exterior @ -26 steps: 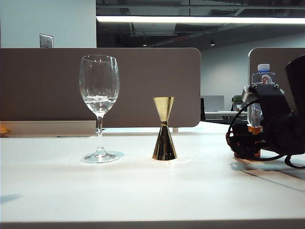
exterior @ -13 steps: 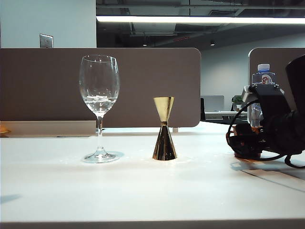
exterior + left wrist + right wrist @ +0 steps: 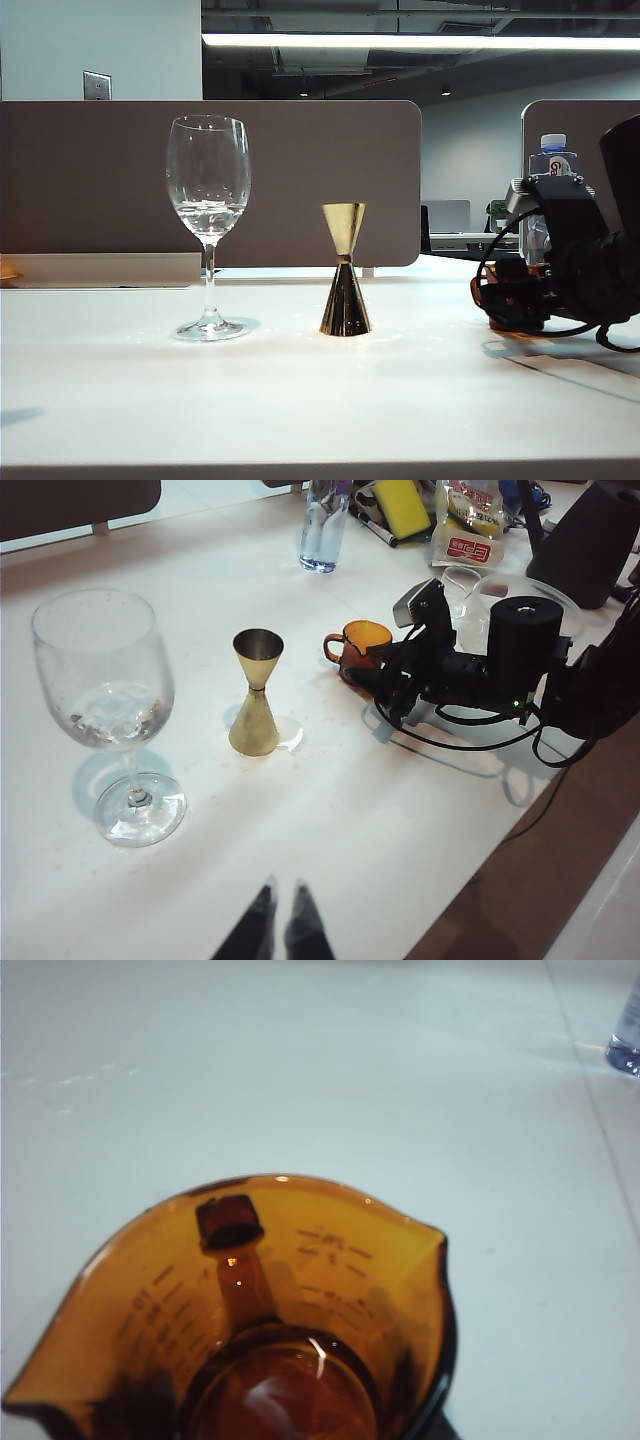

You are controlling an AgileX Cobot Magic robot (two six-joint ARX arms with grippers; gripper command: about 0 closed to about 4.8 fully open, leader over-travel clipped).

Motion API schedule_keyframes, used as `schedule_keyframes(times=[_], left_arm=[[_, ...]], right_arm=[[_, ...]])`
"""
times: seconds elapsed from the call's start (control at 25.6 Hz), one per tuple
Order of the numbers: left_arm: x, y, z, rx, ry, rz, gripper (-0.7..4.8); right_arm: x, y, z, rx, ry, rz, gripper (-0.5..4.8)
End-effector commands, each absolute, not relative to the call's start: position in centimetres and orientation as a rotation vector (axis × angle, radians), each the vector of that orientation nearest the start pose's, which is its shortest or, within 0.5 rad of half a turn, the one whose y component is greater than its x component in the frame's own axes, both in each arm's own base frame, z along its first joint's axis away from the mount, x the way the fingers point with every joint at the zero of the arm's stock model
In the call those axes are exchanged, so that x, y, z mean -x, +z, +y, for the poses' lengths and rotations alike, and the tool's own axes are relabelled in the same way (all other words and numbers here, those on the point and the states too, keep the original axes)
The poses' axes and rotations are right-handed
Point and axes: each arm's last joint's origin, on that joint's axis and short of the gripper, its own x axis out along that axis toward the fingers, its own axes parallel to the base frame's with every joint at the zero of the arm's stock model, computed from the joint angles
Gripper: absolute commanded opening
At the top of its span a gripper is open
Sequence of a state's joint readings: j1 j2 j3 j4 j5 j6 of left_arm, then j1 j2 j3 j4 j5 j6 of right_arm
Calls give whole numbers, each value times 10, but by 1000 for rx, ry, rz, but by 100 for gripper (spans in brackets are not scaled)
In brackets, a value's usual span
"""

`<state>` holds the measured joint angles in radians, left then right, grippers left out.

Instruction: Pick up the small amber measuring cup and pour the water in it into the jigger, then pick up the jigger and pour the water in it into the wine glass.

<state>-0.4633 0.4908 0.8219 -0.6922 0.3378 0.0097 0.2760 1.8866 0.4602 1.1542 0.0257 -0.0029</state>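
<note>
- Exterior view: wine glass (image 3: 208, 225) and jigger (image 3: 345, 270) stand apart on the table (image 3: 300, 400); the right gripper (image 3: 505, 300) sits low at the far right, largely masking the small amber measuring cup (image 3: 520, 322).
- Left wrist view: left gripper (image 3: 280, 930) hangs near the table's front edge, jaws nearly together, empty. Cup handle faces the jigger.
- Right wrist view: cup fills the lower left and middle of the frame, one finger apparently outside the wall on each side; whether the grip is firm, I cannot tell. Advice: seat fully, lift level.
</note>
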Motion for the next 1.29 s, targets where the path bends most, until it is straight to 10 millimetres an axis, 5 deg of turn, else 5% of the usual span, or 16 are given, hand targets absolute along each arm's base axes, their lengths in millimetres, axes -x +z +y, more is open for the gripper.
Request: schedule_keyframes(times=[0.04,0.39,0.47,0.9,1.05,1.29], left_arm=[[-75,333,-48,-32,-797,350,26],[-75,333,-48,-32,-797,350,26],[-75,333,-48,-32,-797,350,26],[-75,333,-48,-32,-797,350,26],[-75,333,-48,-32,-797,350,26],[-75,333,-48,-32,-797,350,26]], right_arm=[[-281,100,79,38,256,228,179],[-283,102,81,37,260,216,133],[-283,106,82,35,263,201,83],[-284,122,86,28,277,145,41],[-287,133,94,28,313,127,-5],[-287,140,118,88,392,111,-5]])
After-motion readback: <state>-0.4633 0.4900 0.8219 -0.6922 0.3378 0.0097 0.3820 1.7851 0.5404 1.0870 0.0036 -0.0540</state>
